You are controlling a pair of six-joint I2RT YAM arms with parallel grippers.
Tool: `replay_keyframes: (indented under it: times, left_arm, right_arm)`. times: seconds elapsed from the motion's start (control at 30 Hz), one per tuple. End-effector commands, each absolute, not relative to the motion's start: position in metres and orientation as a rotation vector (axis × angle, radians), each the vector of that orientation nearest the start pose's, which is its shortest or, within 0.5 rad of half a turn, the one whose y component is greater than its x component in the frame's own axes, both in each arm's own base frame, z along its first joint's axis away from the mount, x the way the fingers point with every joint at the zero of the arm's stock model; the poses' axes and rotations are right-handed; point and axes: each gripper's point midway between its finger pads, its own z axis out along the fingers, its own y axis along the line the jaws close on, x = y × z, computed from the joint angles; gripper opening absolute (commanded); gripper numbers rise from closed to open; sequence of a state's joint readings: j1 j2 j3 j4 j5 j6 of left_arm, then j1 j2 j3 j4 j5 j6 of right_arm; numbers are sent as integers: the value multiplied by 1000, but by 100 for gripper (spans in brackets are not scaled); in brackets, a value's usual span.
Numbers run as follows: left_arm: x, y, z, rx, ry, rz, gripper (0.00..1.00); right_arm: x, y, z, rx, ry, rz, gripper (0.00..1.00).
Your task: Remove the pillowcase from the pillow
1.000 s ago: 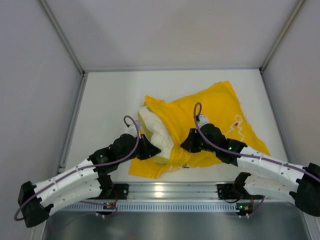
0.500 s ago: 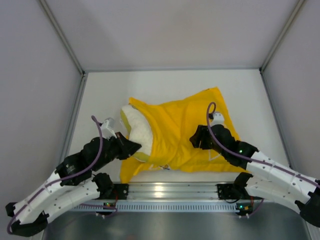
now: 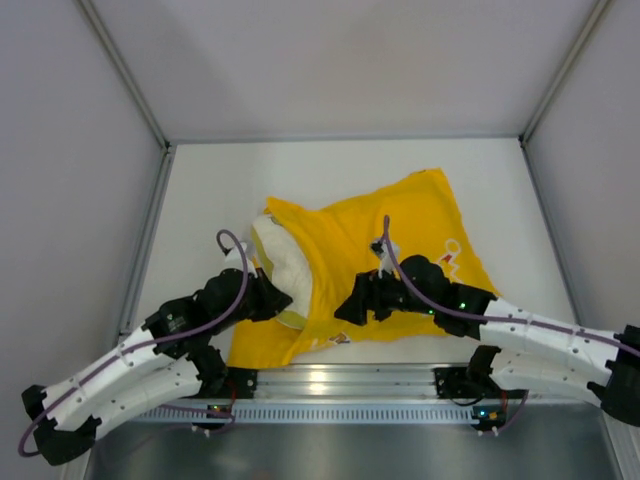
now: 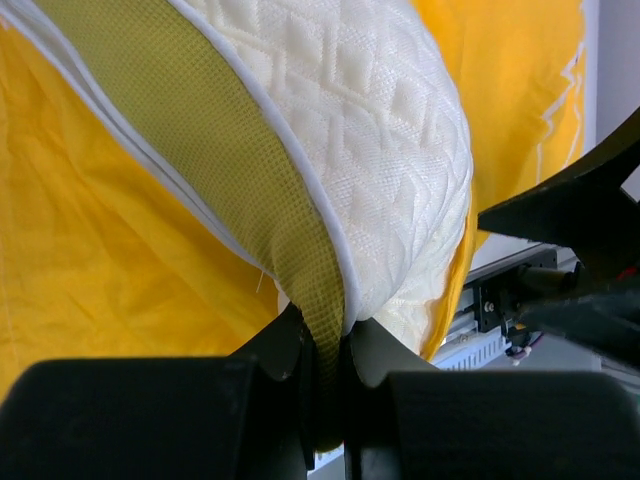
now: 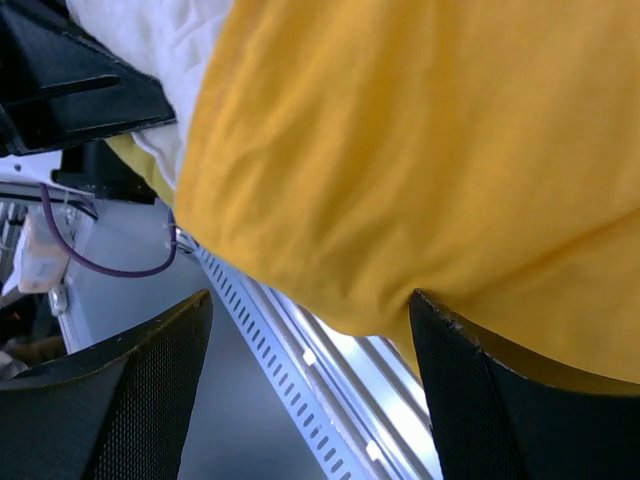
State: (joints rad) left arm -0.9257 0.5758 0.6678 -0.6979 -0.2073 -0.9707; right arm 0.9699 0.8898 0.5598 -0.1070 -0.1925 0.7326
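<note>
Pillowcase (image 3: 400,240) lies mid-table, long axis running roughly 8 to 2 o'clock in the top view. The pillow (image 3: 285,262) pokes out of its 9 o'clock end, with maybe a third exposed and the rest inside the case.

Left gripper (image 3: 278,303) is at the pillow's 6 o'clock corner. In the wrist view its fingers (image 4: 285,345) are pressed together on the olive mesh side band (image 4: 250,170), right beside the white piping. It grips pillow only, no yellow fabric caught.

Right gripper (image 3: 352,308) is over the case's near edge, about 3 o'clock from the left one. Its jaws are spread wide. Yellow cloth hangs just beyond and above them, nothing pinched.

Handling, my read:
- Case is thin, limp cloth that wrinkles and slides easily. It's light and won't resist a pull, but it bunches and drags along with the pillow unless anchored.
- Pillow is plump and soft and squashes under a grip. The seam band is the firmest thing to hold, so the left grip is well placed.
- For the right gripper, take a fold of case only, toward the closed end at 2–3 o'clock, away from the pillow bulk. Then pull the two grips apart along the long axis.

Risk: a deep pinch grabs the pillow through the cloth and locks the two together.
</note>
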Motion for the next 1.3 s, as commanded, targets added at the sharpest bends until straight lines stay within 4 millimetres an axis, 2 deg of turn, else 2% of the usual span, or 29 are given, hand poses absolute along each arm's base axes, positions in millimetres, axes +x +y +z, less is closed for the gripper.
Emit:
replay_keyframes:
  times: [0.0,0.03,0.07,0.13,0.17,0.3,0.33,0.37,0.43,0.47,0.53,0.67,0.73,0.8,0.93,1.27]
  left_arm:
    - [154,-209,195,-167,2213,-943,0]
    - [155,-210,194,-168,2216,-941,0]
    - [155,-211,193,-172,2215,-944,0]
    - [154,-212,194,-176,2207,-966,0]
    - [154,-213,193,-173,2207,-969,0]
    - [153,-215,190,-176,2216,-981,0]
    - [153,-216,189,-176,2214,-987,0]
    - [152,-217,190,-175,2213,-995,0]
    - [152,-219,194,-175,2194,-1023,0]
    - [151,-219,193,-171,2198,-1027,0]
    - [150,-220,197,-168,2189,-1041,0]
    - [149,-218,203,-161,2170,-1058,0]
    - [148,-217,205,-160,2156,-1067,0]
    - [148,-216,208,-156,2145,-1071,0]
    - [147,-216,207,-154,2148,-1069,0]
    - [145,-214,215,-149,2130,-1086,0]
  right_arm:
    - [127,324,205,-458,2118,1209,76]
    - [127,327,196,-463,2148,1125,76]
    - [130,333,210,-451,2121,1119,76]
    - [128,344,210,-460,2122,1098,76]
    - [129,349,220,-454,2102,1104,76]
    - [139,355,217,-396,2142,974,76]
    - [145,355,208,-375,2165,909,76]
    - [148,357,212,-359,2163,891,76]
    - [158,354,196,-321,2189,770,76]
    - [162,355,196,-306,2191,732,76]
    - [169,349,177,-290,2227,612,75]
    - [172,348,163,-277,2246,550,70]
    - [170,347,160,-276,2246,538,62]
    - [168,342,157,-283,2247,529,59]
    - [161,332,162,-280,2229,551,58]
    - [150,304,146,-266,2245,560,52]
